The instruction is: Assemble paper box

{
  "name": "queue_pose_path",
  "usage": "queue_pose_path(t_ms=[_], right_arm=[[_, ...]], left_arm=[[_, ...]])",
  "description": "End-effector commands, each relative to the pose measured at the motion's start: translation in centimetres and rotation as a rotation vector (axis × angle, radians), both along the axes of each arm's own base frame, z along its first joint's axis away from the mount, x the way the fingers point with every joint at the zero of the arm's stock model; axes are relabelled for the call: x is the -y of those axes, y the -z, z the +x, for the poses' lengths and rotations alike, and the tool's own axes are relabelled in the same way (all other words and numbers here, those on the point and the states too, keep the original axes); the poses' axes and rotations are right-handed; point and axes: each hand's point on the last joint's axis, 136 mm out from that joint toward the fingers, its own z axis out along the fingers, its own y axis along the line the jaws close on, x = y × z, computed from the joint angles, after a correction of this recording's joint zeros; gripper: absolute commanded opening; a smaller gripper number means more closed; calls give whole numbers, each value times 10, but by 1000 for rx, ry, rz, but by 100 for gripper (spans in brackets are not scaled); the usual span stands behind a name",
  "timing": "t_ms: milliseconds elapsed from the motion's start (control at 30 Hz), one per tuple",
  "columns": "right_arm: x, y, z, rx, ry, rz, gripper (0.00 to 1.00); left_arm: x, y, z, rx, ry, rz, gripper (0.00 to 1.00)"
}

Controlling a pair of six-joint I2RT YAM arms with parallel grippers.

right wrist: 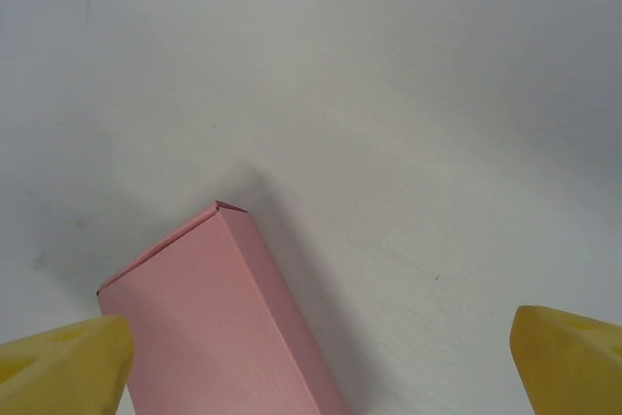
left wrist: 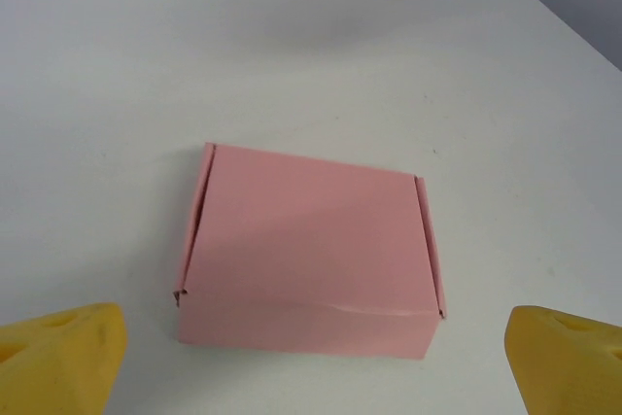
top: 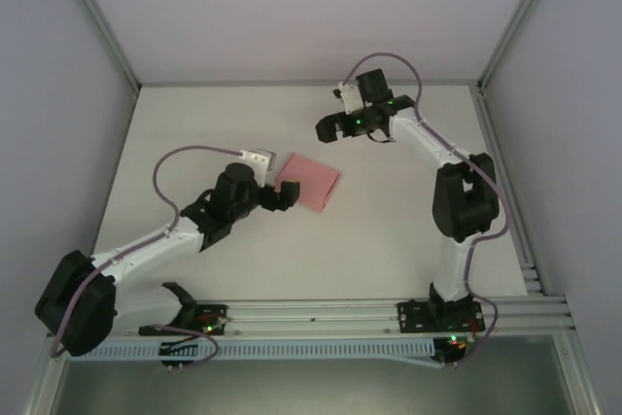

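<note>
Near the middle of the table (top: pixel 194 123), the closed pink box (top: pixel 309 182) sat free, left gripper (top: pixel 283 194) just at its nine o'clock, right gripper (top: pixel 332 126) toward one o'clock, both with fingers spread apart.

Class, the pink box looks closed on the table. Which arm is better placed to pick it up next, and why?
Probably left: the left tool, open, sits right beside the paper box, which lies centred ahead of its fingers. The right tool, open too, hangs farther back.
</note>
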Motion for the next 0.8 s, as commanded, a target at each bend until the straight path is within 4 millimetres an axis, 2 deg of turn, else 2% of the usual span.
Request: queue_pose_path(t_ms=[0, 167, 233, 367, 667, 700, 767], right_arm=[[-15, 38, -14, -153, -44, 83, 100], [-23, 68, -13, -208, -77, 86, 99], [-27, 78, -15, -226, -87, 75, 97], [-31, 98, -23, -265, -114, 38, 91], [-36, 122, -32, -324, -129, 22, 78], [-38, 124, -34, -329, -140, 21, 74], [-40, 128, -39, -347, -149, 19, 72]], left_arm=[[14, 34, -23, -145, 124, -45, 100], [21, 52, -11, -308, 143, -302, 100], [25, 52, -4, -347, 148, -416, 100], [44, 52, 3, -393, 210, -521, 100], [44, 79, 16, -440, 126, -485, 99], [46, 82, 18, -449, 124, -487, 97], [49, 89, 22, -455, 123, -485, 95]])
